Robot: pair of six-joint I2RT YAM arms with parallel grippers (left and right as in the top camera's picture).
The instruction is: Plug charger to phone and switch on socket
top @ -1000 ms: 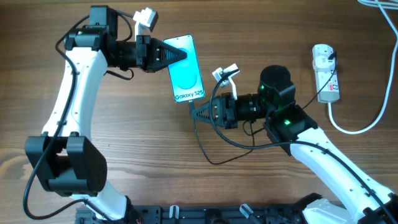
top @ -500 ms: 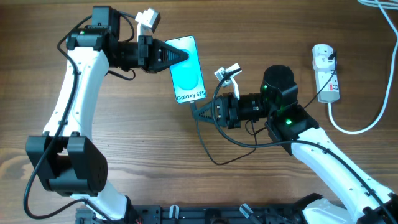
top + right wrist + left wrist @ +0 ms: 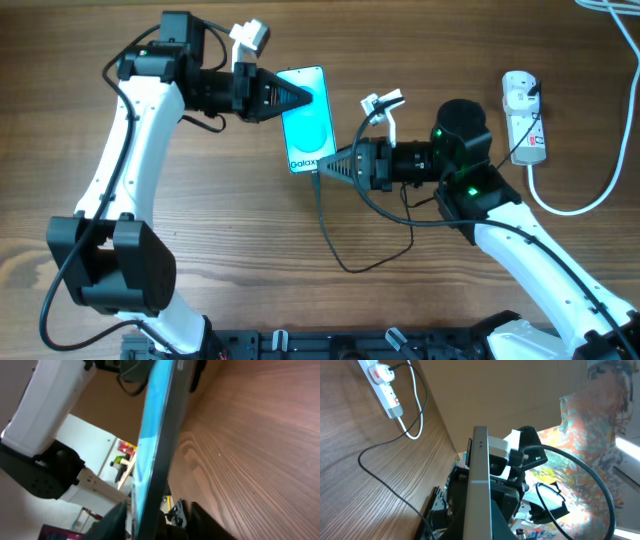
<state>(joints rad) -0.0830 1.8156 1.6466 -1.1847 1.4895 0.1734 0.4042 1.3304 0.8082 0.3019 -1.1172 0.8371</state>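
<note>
Phone (image 3: 308,125) is sitting between your two grippers near the middle of the table (image 3: 230,260). Its turquoise screen is glowing up at the overhead camera, and the "Galaxy S25" end is pointing toward your right arm. Your left gripper (image 3: 300,98) is clamping the phone's upper edge, with the jaws narrowed onto it. Both wrist views are showing the phone edge-on against the broad wood, so it is tilting off the tabletop. You cannot tell whether its lower end is touching the surface.

Your right gripper (image 3: 325,168) is meeting the phone's lower end just beside the text, its jaws opening around the charger (image 3: 321,215). The plug tip is hiding between the fingers and the phone, so you cannot tell whether it is seated. The black cable is running down from that tip, curving across the wood and looping back up under your right arm.

The socket (image 3: 524,120) is lying well apart, near the table's right edge. Its white lead (image 3: 565,208) is sweeping off toward the upper right corner. You cannot tell which way the red-marked switch is standing.
</note>
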